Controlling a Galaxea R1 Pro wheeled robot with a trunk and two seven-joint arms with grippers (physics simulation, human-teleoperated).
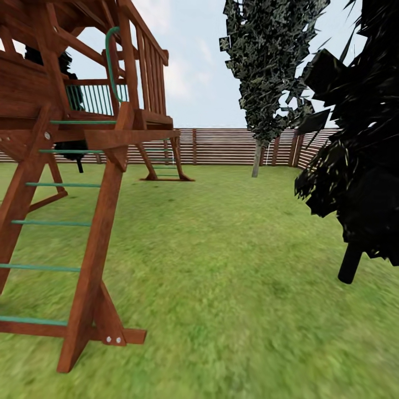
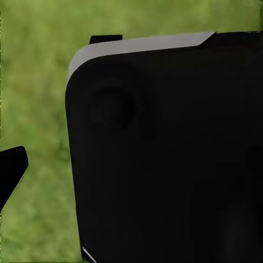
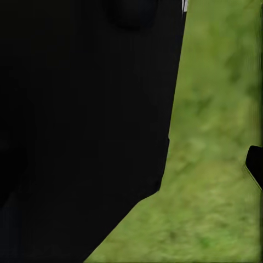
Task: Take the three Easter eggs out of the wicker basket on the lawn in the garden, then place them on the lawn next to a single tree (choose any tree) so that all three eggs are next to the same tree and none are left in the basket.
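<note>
Three trees ahead, no clear sight of either end effector

Three trees stand on the lawn [image 1: 233,266] in the head view. The tree [image 1: 256,158] with the slim pale trunk and mottled green-white crown rises far off, just in front of the brown slatted fence [image 1: 221,147] at the back of the garden. A near-black conifer [image 1: 350,260] with a thin black trunk stands much closer, at the right edge. On the left a reddish wooden play tower [image 1: 94,166] with green ladder rungs rests its legs on the grass.

Both wrist views look down on blurred green grass past a large black body of the robot [image 2: 170,159]. A dark pointed tip [image 2: 12,174] pokes in at the edge of the left wrist view, and a similar one [image 3: 255,164] at the edge of the right wrist view. Whether either end effector is released or clenched cannot be told from these pictures
</note>
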